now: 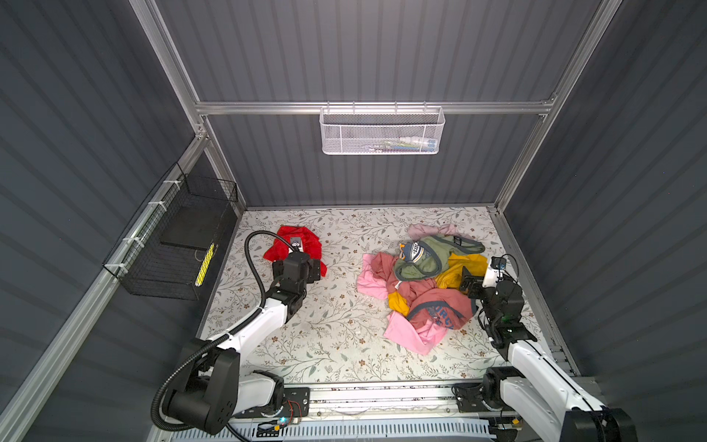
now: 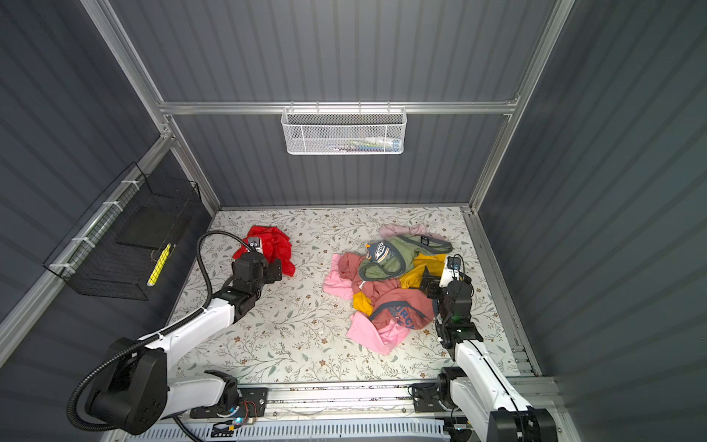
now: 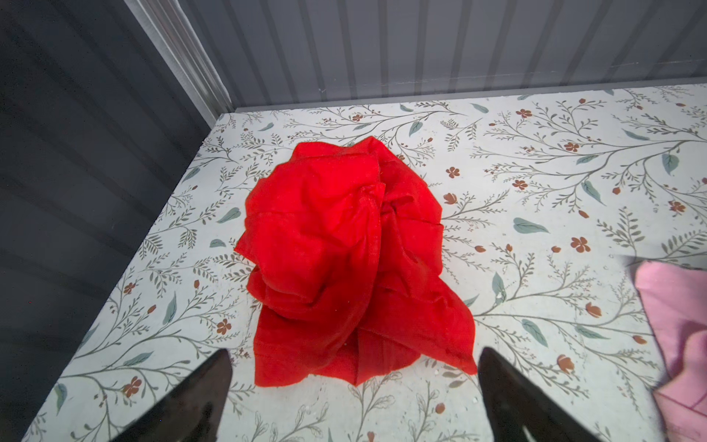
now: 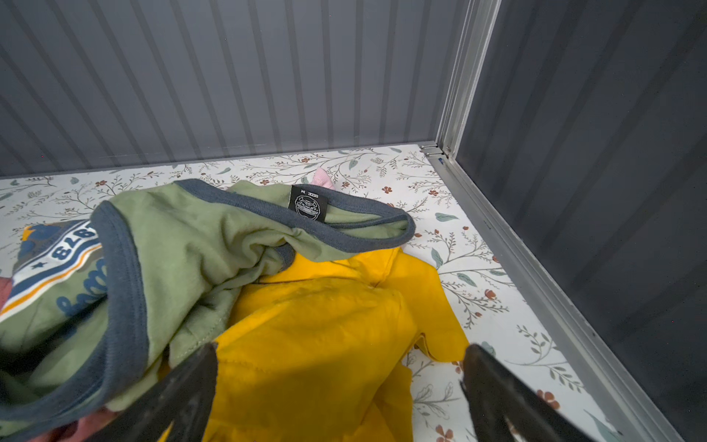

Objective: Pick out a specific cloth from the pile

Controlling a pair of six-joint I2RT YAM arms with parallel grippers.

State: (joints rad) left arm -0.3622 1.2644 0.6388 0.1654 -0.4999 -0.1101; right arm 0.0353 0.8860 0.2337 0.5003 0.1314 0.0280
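Worktop, floral print, read as a clock: 6 at the arm bases, 12 at the back wall.

Near: both arms reach in from 6, the left toward 10, the right toward 3.

Left gripper: jaws wide apart, nothing between them. The tips flank the near hem of the cloth. Touching it or just above it, cannot tell.

Cloth: plain red-orange, crumpled in a loose mound at about 10 o'clock. It sits alone on bare worktop, well apart from the pile. Judgement: it lies on that side so it reads as separated. The task looks all but finished, with only the arm to clear.

Right gripper: also spread wide, gripping nothing. It hangs over the mustard-yellow garment at the pile's 3 o'clock edge. Likely parked there, or placed to steady the heap; a guess.

Pile, at about 2 o'clock:
- pink garment nearest
- rust-pink shirt with blue lettering over it
- olive-green shirt with a blue badge print on top, farther back, collar label showing
- no red in it

Far: black wire basket on the wall at 9, white mesh basket on the back rail at 12. Both out of play.
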